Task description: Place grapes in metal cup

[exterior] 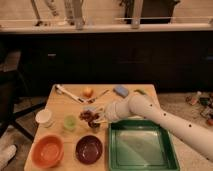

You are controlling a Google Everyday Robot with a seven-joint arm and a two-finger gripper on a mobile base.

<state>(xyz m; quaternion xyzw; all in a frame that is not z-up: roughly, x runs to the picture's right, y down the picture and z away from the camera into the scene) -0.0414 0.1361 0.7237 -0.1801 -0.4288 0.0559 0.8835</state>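
My gripper (95, 118) reaches in from the right on a white arm, over the middle of the wooden table (127, 105). It is shut on the grapes (87, 116), a dark red-purple lumpy bunch at its tip. Directly under the bunch and the fingers stands the metal cup (95, 127), a small dark-grey cylinder that is mostly covered by them. Whether the grapes touch the cup's rim cannot be made out.
A pale green cup (69, 123) and a white cup (44, 117) stand left of the grapes. In front are an orange bowl (48, 150), a dark red bowl (89, 149) and a green tray (141, 147). Behind lie an orange fruit (88, 92), a blue sponge (121, 90) and utensils (67, 93).
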